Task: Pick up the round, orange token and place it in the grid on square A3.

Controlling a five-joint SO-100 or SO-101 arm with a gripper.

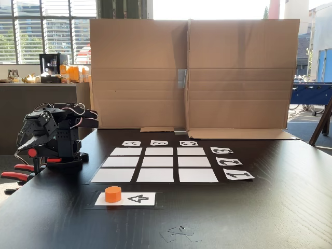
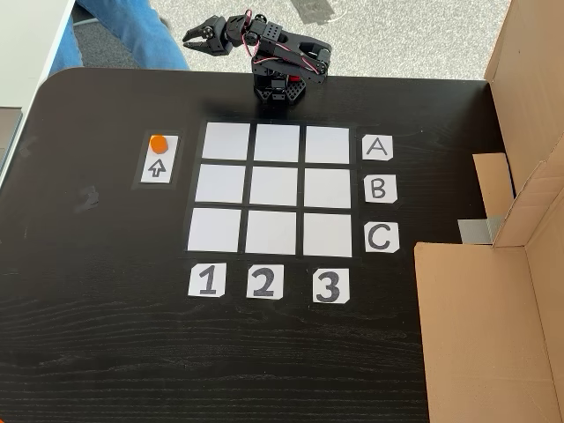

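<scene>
Orange token (image 2: pixel 158 143) lies well apart from claw (image 2: pixel 201 36).

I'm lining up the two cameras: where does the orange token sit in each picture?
A fixed view, low across the table: the token sits lower left, on the left end of the arrow card, in front of the grid.
A fixed view, from above: the token sits upper left, on the card's top end, left of the grid.
Shared landmark: the arrow card.
</scene>
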